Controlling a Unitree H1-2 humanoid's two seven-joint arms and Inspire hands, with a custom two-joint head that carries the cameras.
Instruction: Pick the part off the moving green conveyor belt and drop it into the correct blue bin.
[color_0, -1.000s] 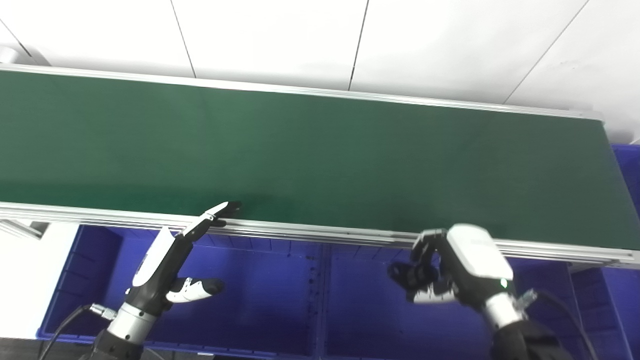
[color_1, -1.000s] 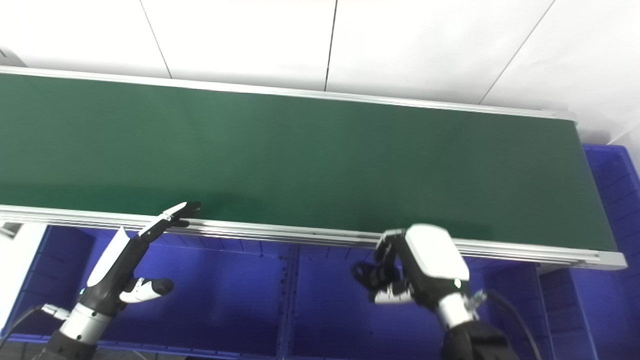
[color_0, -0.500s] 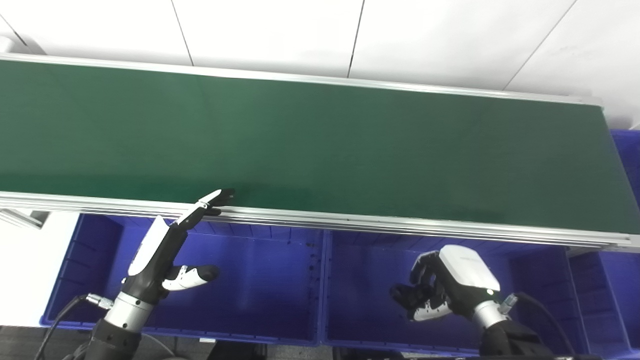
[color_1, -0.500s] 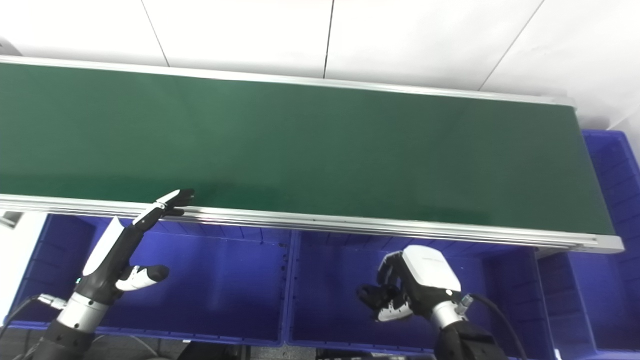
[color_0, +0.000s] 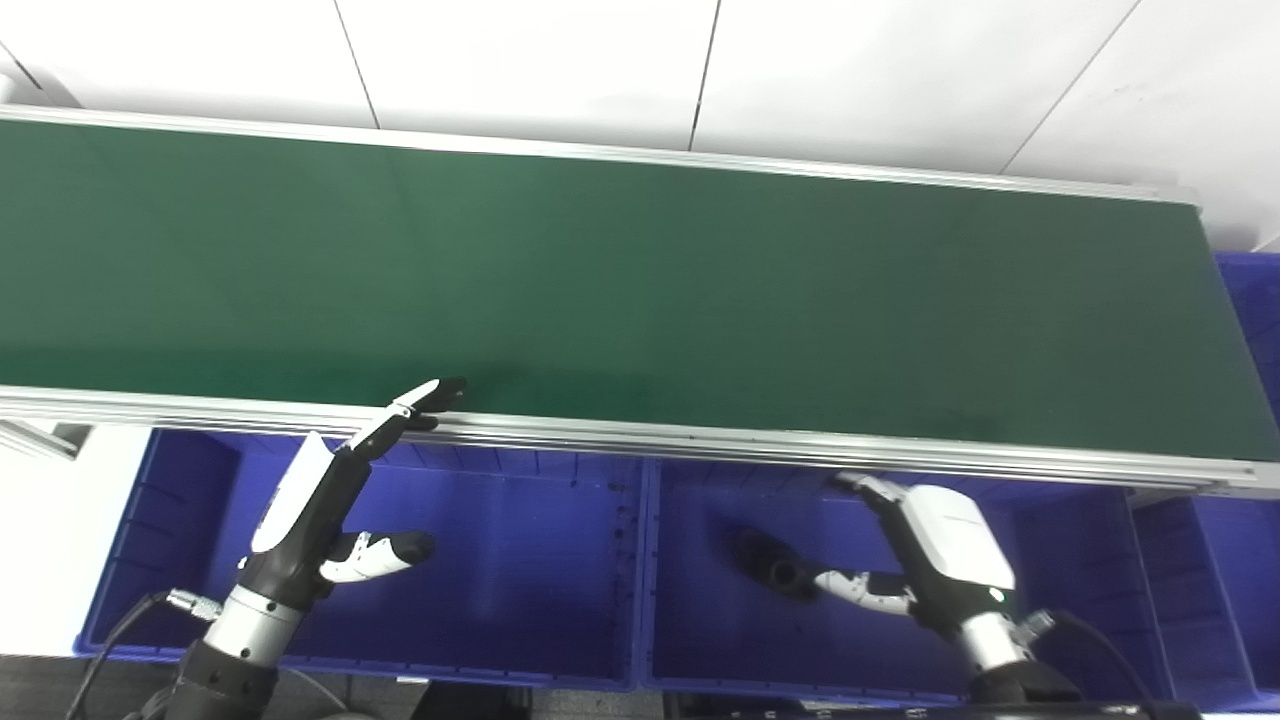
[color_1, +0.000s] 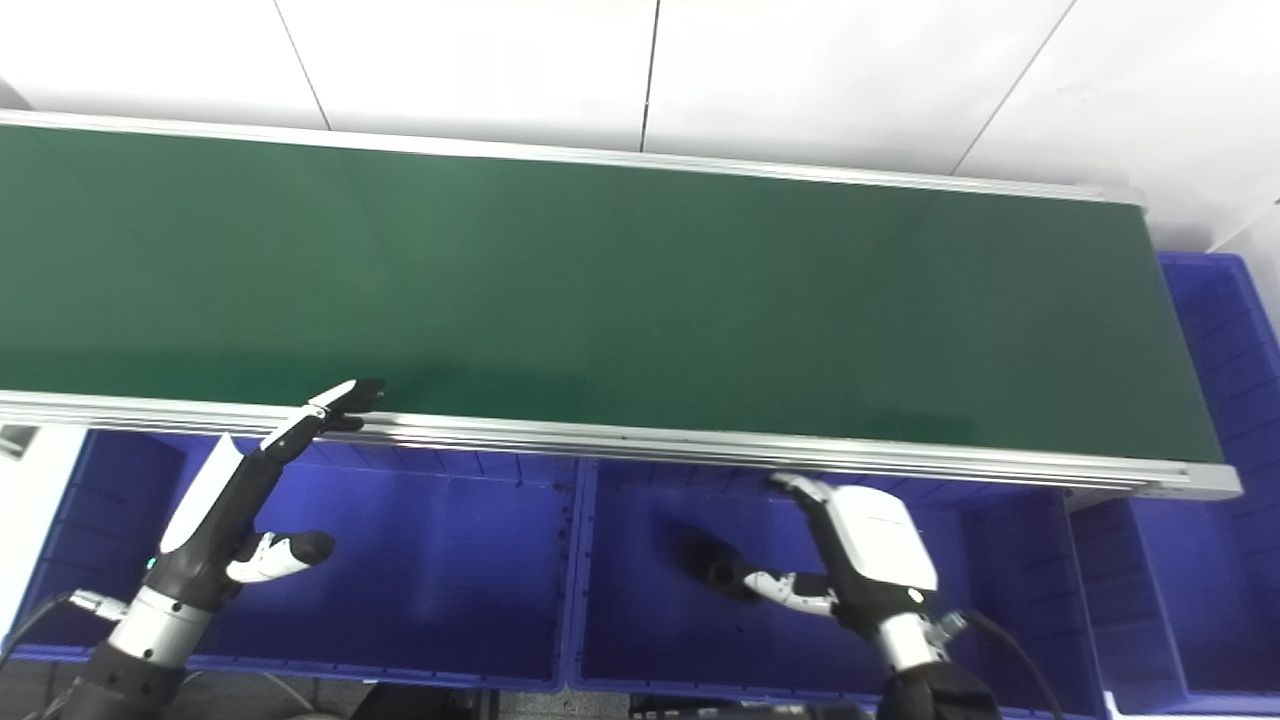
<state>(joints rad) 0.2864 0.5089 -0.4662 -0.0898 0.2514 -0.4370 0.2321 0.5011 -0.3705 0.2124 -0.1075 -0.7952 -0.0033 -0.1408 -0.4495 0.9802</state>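
Note:
The green conveyor belt (color_0: 640, 280) carries no part. A small dark part (color_0: 770, 568) lies on the floor of the middle blue bin (color_0: 700, 630), just left of my right hand's thumb tip; it also shows in the right eye view (color_1: 715, 567). My right hand (color_0: 935, 560) is open inside that bin, fingers spread, holding nothing. My left hand (color_0: 330, 500) is open over the left blue bin (color_0: 520, 600), with its fingertips (color_0: 440, 392) at the belt's front rail.
The belt's silver front rail (color_0: 800, 450) runs above the bins. A narrower blue bin (color_0: 1185, 570) sits at the right, and another blue bin (color_0: 1250, 290) stands past the belt's right end. White wall panels are behind.
My right hand has dropped into the middle bin and opened; the dark part it held now lies on the bin floor. My left hand has not moved.

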